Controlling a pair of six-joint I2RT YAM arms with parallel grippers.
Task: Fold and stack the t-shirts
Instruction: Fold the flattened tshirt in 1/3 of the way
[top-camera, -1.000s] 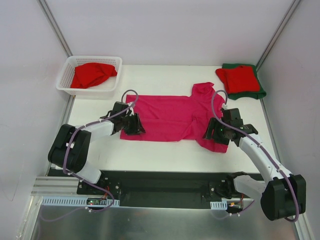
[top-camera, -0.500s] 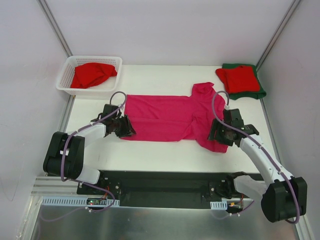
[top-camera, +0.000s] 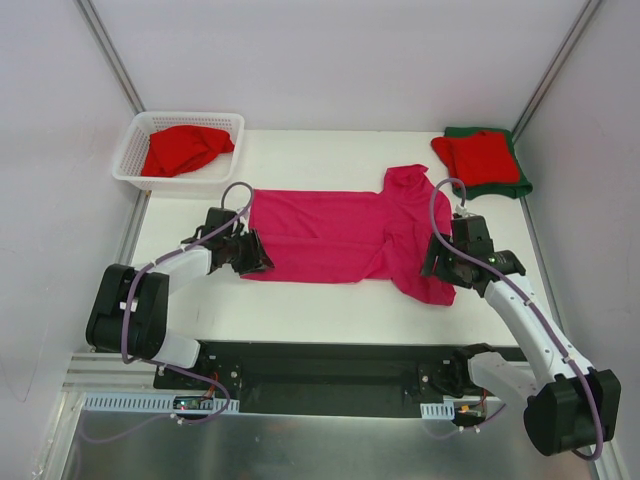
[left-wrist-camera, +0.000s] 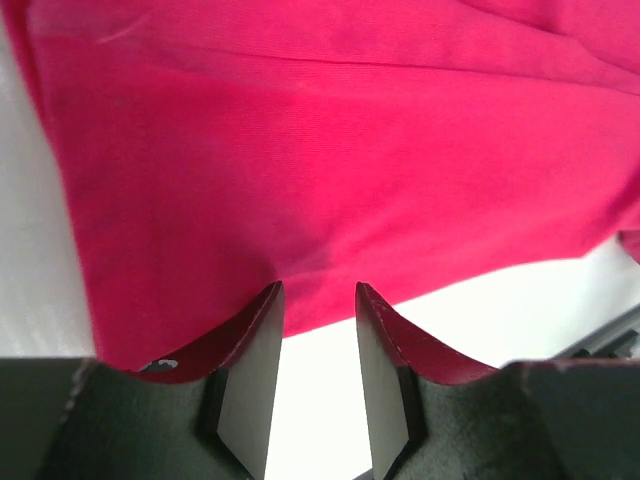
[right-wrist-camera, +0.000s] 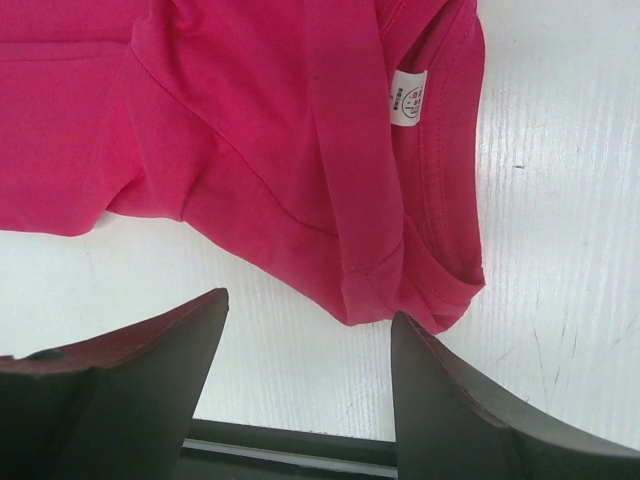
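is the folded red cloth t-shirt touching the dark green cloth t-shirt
Touching. Top view: the folded red t-shirt lies stacked on the dark green t-shirt.

The white table (top-camera: 330, 300) carried 3 items directly. 1 magenta t-shirt (top-camera: 320, 235) lay spread flat at centre. 1 white lattice basket (top-camera: 130, 165) stood at the far left corner. 1 folded dark green t-shirt (top-camera: 500, 190) lay at the far right corner, beneath a folded red t-shirt (top-camera: 480, 157).
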